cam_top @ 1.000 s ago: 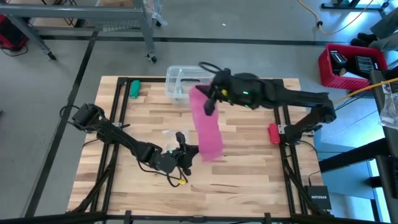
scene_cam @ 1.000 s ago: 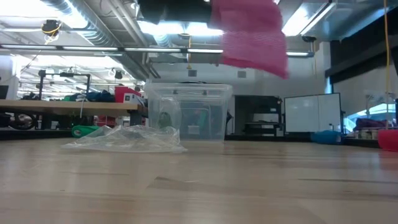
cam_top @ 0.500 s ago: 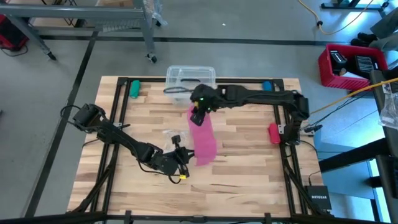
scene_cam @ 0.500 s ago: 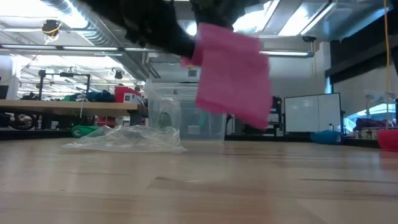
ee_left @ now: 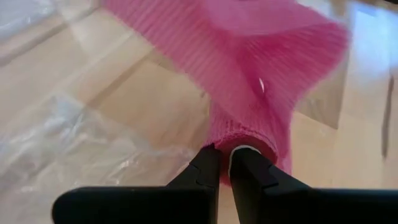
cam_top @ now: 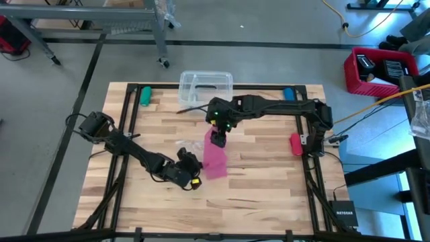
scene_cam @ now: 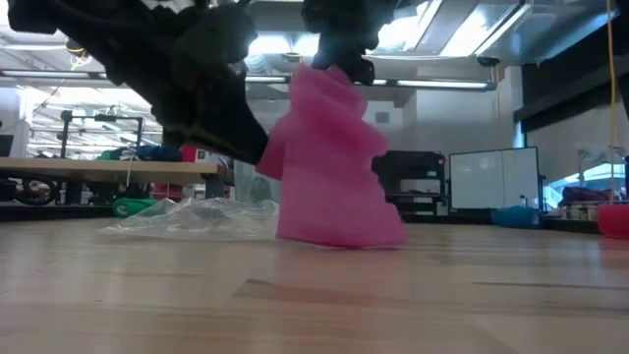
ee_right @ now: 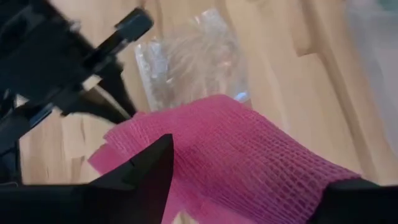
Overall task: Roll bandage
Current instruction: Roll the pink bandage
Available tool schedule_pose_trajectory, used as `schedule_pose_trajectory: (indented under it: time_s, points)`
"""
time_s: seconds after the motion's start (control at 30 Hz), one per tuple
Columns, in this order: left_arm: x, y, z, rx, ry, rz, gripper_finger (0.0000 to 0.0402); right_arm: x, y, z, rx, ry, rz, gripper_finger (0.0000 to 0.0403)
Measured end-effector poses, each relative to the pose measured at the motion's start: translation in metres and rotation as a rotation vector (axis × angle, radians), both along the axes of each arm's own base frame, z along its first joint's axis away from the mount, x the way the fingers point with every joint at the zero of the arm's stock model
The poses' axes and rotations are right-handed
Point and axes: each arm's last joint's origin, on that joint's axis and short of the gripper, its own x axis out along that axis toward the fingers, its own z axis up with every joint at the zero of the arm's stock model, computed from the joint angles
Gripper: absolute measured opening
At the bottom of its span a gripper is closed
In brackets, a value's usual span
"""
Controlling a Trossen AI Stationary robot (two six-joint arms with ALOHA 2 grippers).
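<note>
The pink bandage stands as a crumpled heap, its lower folds on the wooden table. My left gripper is at its near left side, slanting down, and shut on it. It shows as the dark mass in the low view. My right gripper hangs just above the heap with its fingers wide apart. The bandage's upper end lies between and below those fingers and reaches up to them in the low view. My left gripper is shut on the bandage's wound-up end, and its fingertips are sunk into the pink fabric. The fingers slant down from the table's left. The strip runs up and away from them, slack. Whether my right gripper's fingers touch the bandage I cannot tell.
A crumpled clear plastic wrapper lies on the table just left of the bandage, beside my left gripper. A clear plastic box stands at the far edge, with a green object at the far left. A small red object lies at the right.
My right gripper has come down and toward the near edge, closer to my left gripper. The bandage hung as a long strip above the table; it has sunk and crumpled into a heap resting on the wood. My left gripper has rolled about its own line and dropped a little.
</note>
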Motion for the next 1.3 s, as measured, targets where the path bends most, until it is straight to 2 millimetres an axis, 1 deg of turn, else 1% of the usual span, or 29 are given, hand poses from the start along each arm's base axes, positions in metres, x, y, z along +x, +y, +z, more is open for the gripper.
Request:
schedule_pose_trajectory:
  time_s: [0.1,0.23,0.3,0.37,0.4,0.47,0.5,0.57,0.67,0.7,0.8,0.83,0.9,1.0,1.1,1.23,1.3]
  points:
    - [-0.001,0.001,-0.002,-0.004,0.003,0.007,0.0015,0.000,-0.001,0.005,-0.019,-0.030,0.003,0.0234]
    - [0.001,0.000,0.001,0.022,-0.018,-0.030,0.0015,0.010,-0.008,0.016,-0.177,-0.178,-0.081,0.0234]
    - [0.003,-0.002,0.003,0.016,-0.033,-0.068,0.0015,0.014,-0.009,0.018,-0.210,-0.218,-0.105,0.0234]
    - [0.004,-0.002,0.005,0.012,-0.038,-0.090,0.0015,0.013,-0.007,0.016,-0.168,-0.208,-0.071,0.0234]
    - [0.004,-0.003,0.005,0.016,-0.035,-0.096,0.0015,0.011,-0.005,0.014,-0.106,-0.185,-0.031,0.0234]
    - [0.004,-0.003,0.004,0.026,-0.028,-0.107,0.0015,0.006,0.001,0.011,0.067,-0.138,0.105,0.0234]
    - [0.004,-0.003,0.004,0.027,-0.028,-0.110,0.0015,0.004,0.001,0.010,0.121,-0.129,0.148,0.0234]
    - [0.004,-0.003,0.005,0.028,-0.030,-0.109,0.0015,0.003,0.001,0.009,0.149,-0.114,0.147,0.0234]
    - [0.005,-0.002,0.005,0.027,-0.035,-0.107,0.0015,0.000,-0.006,0.010,0.101,-0.075,-0.007,0.0234]
    - [0.005,-0.002,0.005,0.028,-0.034,-0.106,0.0015,-0.001,-0.007,0.009,0.110,-0.059,-0.018,0.0234]
    - [0.005,-0.001,0.005,0.031,-0.028,-0.107,0.0015,-0.013,-0.005,0.010,0.256,0.021,0.108,0.0234]
    - [0.005,-0.001,0.005,0.034,-0.027,-0.109,0.0015,-0.016,-0.003,0.011,0.275,0.048,0.128,0.0234]
    - [0.005,-0.001,0.005,0.041,-0.025,-0.115,0.0015,-0.028,0.001,0.016,0.248,0.127,0.126,0.0234]
    - [0.005,-0.002,0.005,0.033,-0.020,-0.131,0.0015,-0.053,0.016,0.032,0.138,0.212,0.126,0.0234]
    - [0.005,-0.002,0.006,0.032,-0.022,-0.143,0.0015,-0.080,0.045,0.051,0.024,0.239,0.193,0.0234]
    - [0.003,-0.001,0.019,0.036,-0.059,-0.155,0.0015,-0.115,0.086,0.067,-0.120,0.128,0.284,0.0234]
    - [0.002,0.000,0.026,0.037,-0.080,-0.159,0.0015,-0.134,0.106,0.066,-0.168,0.027,0.336,0.0234]
